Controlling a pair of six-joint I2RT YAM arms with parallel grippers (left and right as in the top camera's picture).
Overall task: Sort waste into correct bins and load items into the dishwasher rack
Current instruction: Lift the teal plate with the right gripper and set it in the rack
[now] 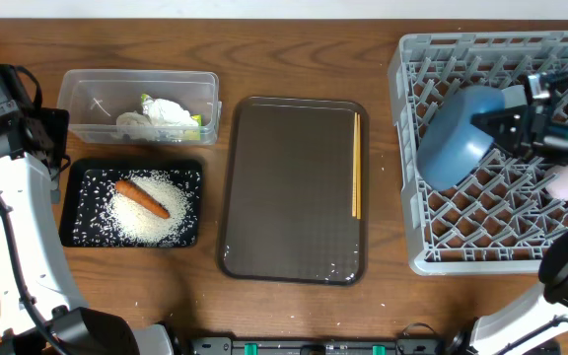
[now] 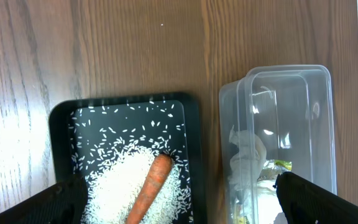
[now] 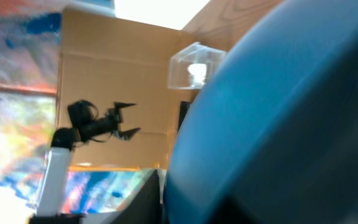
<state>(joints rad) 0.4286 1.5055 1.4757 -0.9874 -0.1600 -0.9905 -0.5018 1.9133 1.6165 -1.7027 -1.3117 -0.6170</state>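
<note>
left gripper [image 2: 188, 202] fingers wide apart over black tray [image 2: 61, 124], carrot [image 2: 151, 186] on rice [image 2: 114, 183]; right gripper [image 1: 501, 124] at tilted blue bowl [image 1: 457, 138] in rack [image 1: 481, 247], right side, can't tell its finger state

Wooden table [image 1: 294, 59]: rack [image 1: 461, 264], tub [image 1: 136, 74], brown tray [image 1: 284, 187]

White links [image 1: 13, 232], black joints [image 1: 35, 133], black left tool [image 2: 191, 202]
</note>
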